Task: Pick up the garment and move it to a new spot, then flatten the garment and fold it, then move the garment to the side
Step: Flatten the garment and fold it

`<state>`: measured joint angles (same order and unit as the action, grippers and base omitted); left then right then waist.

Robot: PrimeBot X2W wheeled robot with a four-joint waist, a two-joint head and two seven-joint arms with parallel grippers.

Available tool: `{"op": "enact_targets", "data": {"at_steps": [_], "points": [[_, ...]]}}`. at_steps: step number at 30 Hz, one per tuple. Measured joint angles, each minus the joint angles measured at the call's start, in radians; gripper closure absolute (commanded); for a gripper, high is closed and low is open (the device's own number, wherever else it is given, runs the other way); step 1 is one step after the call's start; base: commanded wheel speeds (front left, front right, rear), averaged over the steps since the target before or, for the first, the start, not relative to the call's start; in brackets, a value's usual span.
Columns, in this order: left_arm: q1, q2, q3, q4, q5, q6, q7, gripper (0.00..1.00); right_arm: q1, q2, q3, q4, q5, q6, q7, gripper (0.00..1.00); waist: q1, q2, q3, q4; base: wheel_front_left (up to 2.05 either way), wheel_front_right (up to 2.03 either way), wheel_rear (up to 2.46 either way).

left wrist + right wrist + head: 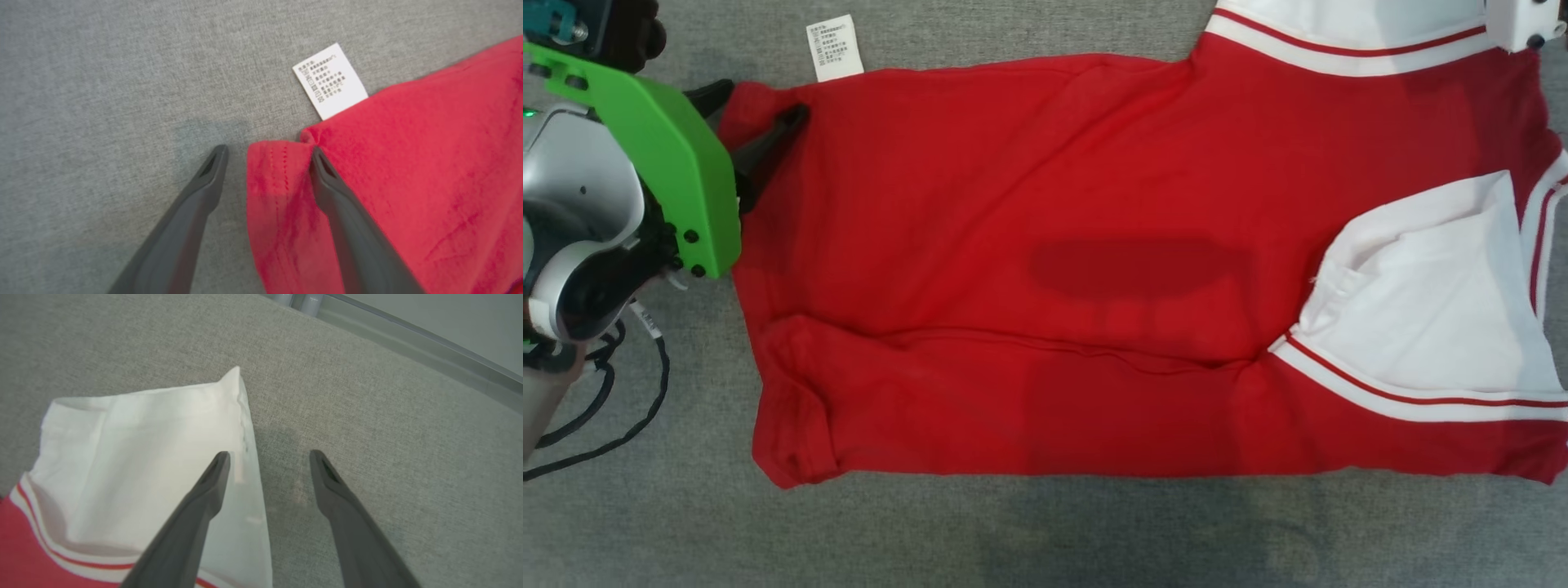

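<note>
Garment, place: The red garment (1045, 204) lay flat on the grey, cloth-covered worktop (1013, 531). A folded-over band of red ran along its near edge.
Garment, long axis: It ran side to side before the robot. The hem end pointed to the robot's left and the sleeve end to its right.
Near sleeve: The near sleeve (1421, 310), white with a white-and-red striped band, lay folded in over the garment's right end.
Far sleeve: The far sleeve (1339, 24), also white with the same striped band, lay at the garment's far right corner.
Writing: A white care label (834, 47) stuck out from the garment's far edge, near its left end. It carried rows of small dark print and symbols, too fine to read.
Left claw: The left claw (267, 155) stood spread wide at the garment's far left corner and gripped nothing. One finger lay over the red cloth with its tip at a small pucker, the other over bare worktop, and the stitched hem corner sat between them.
Right claw: The right claw (269, 457) was also wide and empty, at the far sleeve's outer edge. One finger was over white cloth and the other over bare worktop. Whether it touched the cloth could not be told.
</note>
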<state>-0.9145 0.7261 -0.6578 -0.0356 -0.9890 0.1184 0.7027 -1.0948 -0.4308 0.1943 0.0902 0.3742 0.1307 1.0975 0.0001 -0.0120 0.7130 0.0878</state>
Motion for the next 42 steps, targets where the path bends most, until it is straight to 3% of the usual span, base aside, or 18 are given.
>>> {"op": "enact_targets", "data": {"at_steps": [10, 11, 12, 13, 14, 15, 21, 28, 35, 42], "points": [[-0.038, -0.032, -0.030, 0.046, 0.005, -0.039, 0.010, 0.00, -0.027, 0.012, 0.009, 0.102, -0.014, 0.000, -0.008, 0.00, -0.0001, 0.0000, 0.021, 0.042, 0.00, 0.00, 0.00], [-0.039, -0.032, -0.031, 0.047, 0.005, -0.040, 0.012, 0.00, -0.027, 0.012, 0.011, 0.104, -0.011, 0.000, -0.012, 0.33, -0.0001, 0.0000, 0.020, 0.042, 0.00, 0.00, 0.00], [-0.039, -0.032, -0.032, 0.049, 0.004, -0.040, 0.015, 0.00, -0.027, 0.010, 0.013, 0.107, -0.008, 0.000, -0.017, 0.78, -0.0001, 0.0000, 0.019, 0.043, 0.00, 0.00, 0.00], [-0.039, -0.033, -0.031, 0.050, 0.003, -0.041, 0.016, 0.51, -0.026, 0.010, 0.016, 0.108, -0.003, 0.000, -0.019, 1.00, -0.0001, 0.0000, 0.019, 0.043, 0.00, 0.00, 0.00], [-0.039, -0.034, -0.031, 0.052, -0.001, -0.041, 0.016, 0.97, -0.026, 0.011, 0.018, 0.111, 0.008, 0.000, -0.024, 1.00, 0.0000, 0.0000, 0.018, 0.043, 0.00, 0.00, 0.00], [-0.039, -0.035, -0.031, 0.055, -0.002, -0.045, 0.016, 1.00, -0.024, 0.013, 0.021, 0.112, 0.022, 0.000, -0.027, 1.00, -0.0001, 0.0000, 0.016, 0.042, 0.00, 0.00, 0.00], [-0.007, -0.023, -0.025, 0.042, -0.004, -0.052, -0.015, 1.00, -0.001, 0.022, 0.028, 0.114, 0.077, 0.000, -0.126, 1.00, 0.0000, 0.0000, -0.007, 0.033, 0.00, 0.00, 0.00], [0.100, 0.015, 0.007, -0.028, -0.005, -0.015, -0.106, 1.00, 0.075, -0.010, 0.010, 0.049, 0.179, 0.000, -0.290, 1.00, 0.0000, 0.0000, -0.064, 0.015, 0.00, 0.00, 0.00], [0.240, 0.072, 0.045, -0.118, -0.002, 0.037, -0.212, 1.00, 0.288, -0.084, -0.020, -0.104, 0.287, 0.000, -0.415, 1.00, -0.0001, 0.0000, -0.142, -0.007, 0.00, 0.00, 0.00], [0.391, 0.106, 0.064, -0.218, -0.008, 0.093, -0.287, 1.00, 0.544, -0.115, -0.067, -0.260, 0.321, 0.000, -0.541, 1.00, -0.0002, 0.0000, -0.216, -0.036, 0.00, 0.00, 0.00]]}}
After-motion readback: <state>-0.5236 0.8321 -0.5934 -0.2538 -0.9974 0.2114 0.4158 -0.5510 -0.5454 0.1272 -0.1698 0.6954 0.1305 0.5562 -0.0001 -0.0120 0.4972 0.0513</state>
